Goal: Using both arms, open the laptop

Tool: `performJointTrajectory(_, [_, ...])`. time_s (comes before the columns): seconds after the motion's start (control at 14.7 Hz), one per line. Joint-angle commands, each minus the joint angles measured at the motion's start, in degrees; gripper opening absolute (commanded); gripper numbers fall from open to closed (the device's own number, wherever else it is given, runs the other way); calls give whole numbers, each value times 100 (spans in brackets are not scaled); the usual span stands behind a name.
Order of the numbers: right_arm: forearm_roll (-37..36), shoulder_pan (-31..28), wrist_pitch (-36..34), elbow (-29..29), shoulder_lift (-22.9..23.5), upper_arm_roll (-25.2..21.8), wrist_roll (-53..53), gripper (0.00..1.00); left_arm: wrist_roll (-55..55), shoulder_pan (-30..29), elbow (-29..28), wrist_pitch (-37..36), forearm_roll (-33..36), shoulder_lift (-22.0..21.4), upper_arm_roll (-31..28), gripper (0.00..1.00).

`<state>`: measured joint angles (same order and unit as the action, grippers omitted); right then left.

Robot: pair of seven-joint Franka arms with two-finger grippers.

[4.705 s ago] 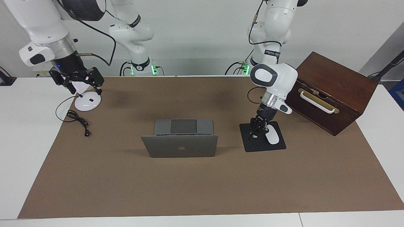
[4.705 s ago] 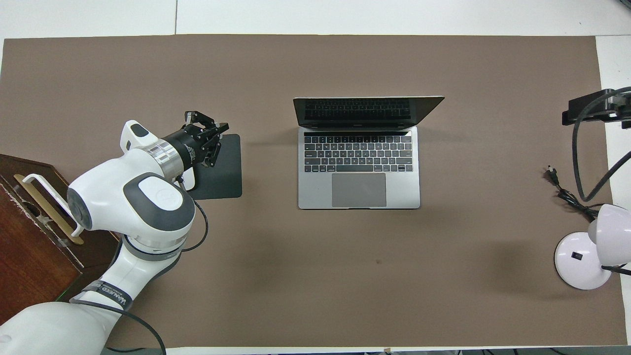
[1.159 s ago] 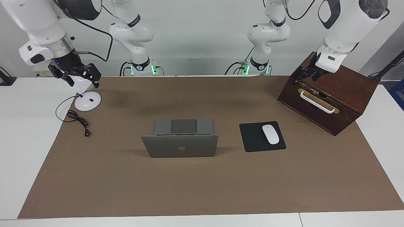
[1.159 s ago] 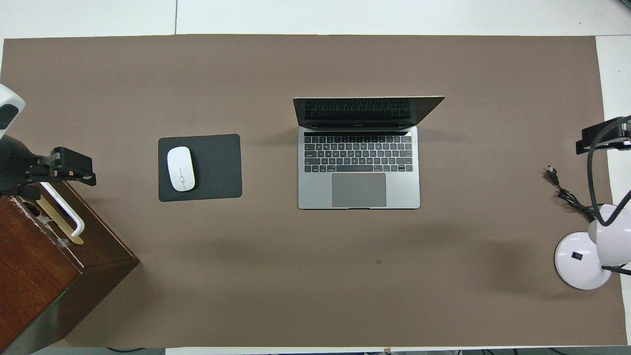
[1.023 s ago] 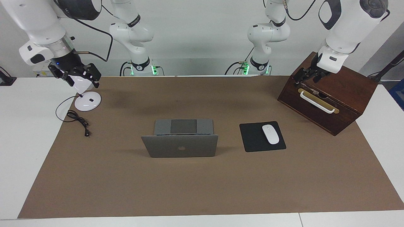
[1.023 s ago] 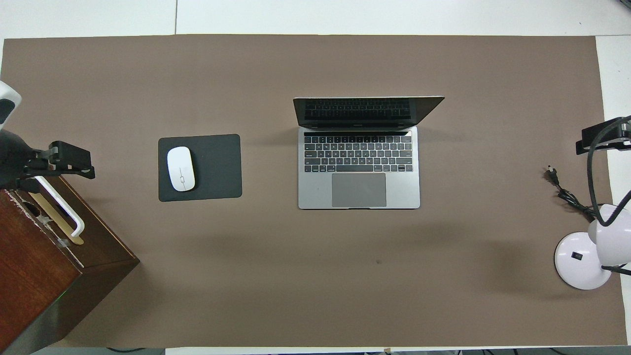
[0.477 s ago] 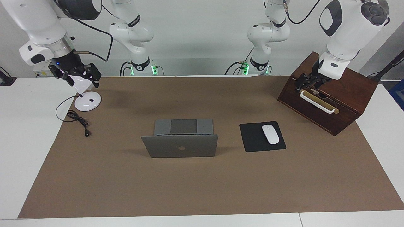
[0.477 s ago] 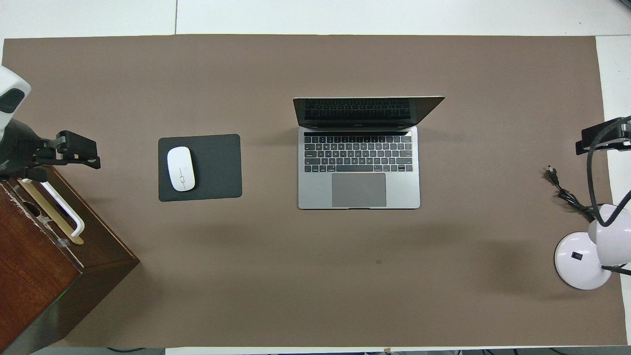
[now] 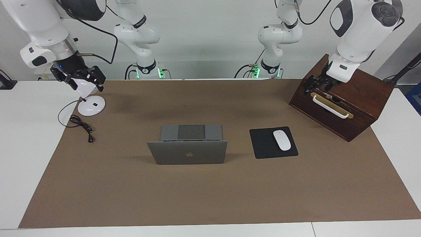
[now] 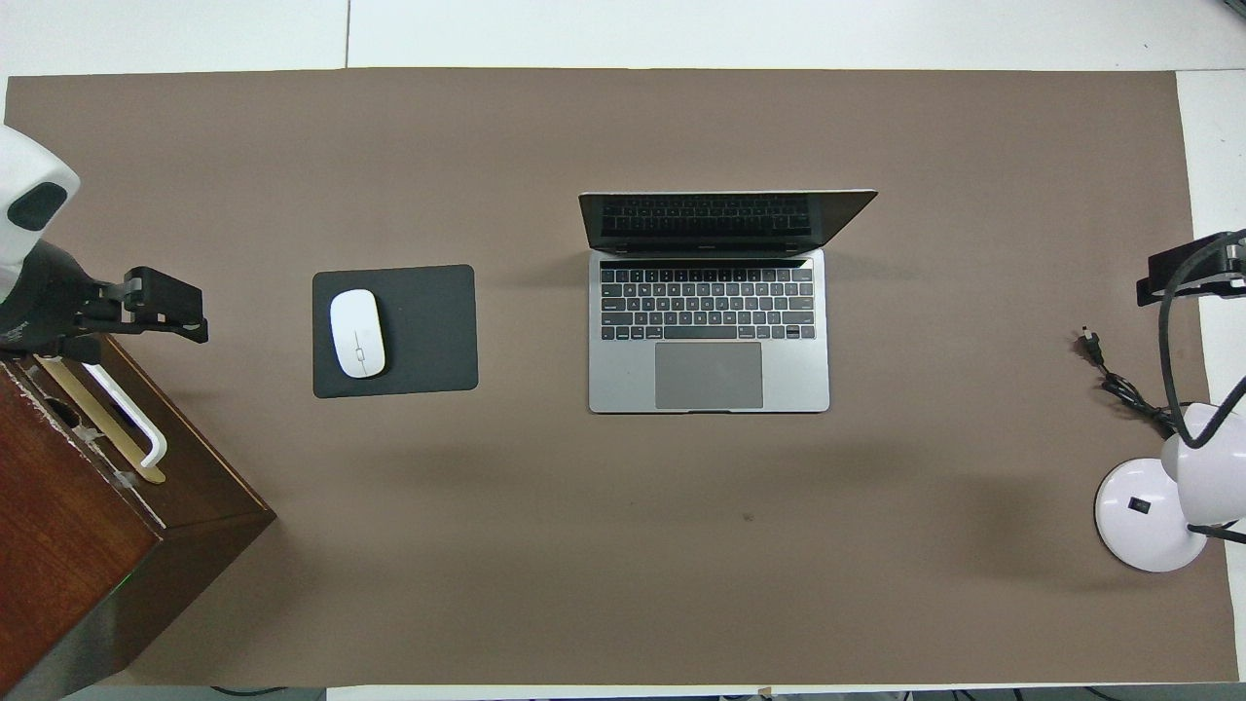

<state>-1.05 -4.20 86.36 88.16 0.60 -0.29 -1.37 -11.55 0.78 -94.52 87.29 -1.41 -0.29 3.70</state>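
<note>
The silver-grey laptop (image 9: pixel 187 153) stands open in the middle of the brown mat, its lid about upright with the apple logo facing away from the robots. In the overhead view the laptop (image 10: pixel 709 331) shows a dark screen, keyboard and trackpad. My left gripper (image 9: pixel 315 84) hangs over the wooden box's upper corner, well apart from the laptop; it also shows in the overhead view (image 10: pixel 161 307). My right gripper (image 9: pixel 80 79) waits in the air over the white lamp, at the mat's edge in the overhead view (image 10: pixel 1188 268).
A black mouse pad (image 9: pixel 263 144) with a white mouse (image 9: pixel 282 140) lies beside the laptop toward the left arm's end. A dark wooden box (image 9: pixel 348 95) with a white handle stands nearer the robots there. A white lamp base (image 9: pixel 91 106) and black cable (image 9: pixel 80 124) lie at the right arm's end.
My left gripper left the mouse pad, rose to the wooden box's corner, and in the last second drifted slightly along it. The laptop has not moved and the right arm has moved slightly.
</note>
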Motion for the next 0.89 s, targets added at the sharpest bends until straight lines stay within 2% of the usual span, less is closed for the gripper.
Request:
performJointTrajectory(0.0, [140,-1,-40,87,-113,-33,58,100,83,63,92,-28,88,-24,-44,100])
performJointTrajectory(0.82, [140,-1,-49,96,-148,-24,58,100,346,63,75,-72,79,-41,-97,100])
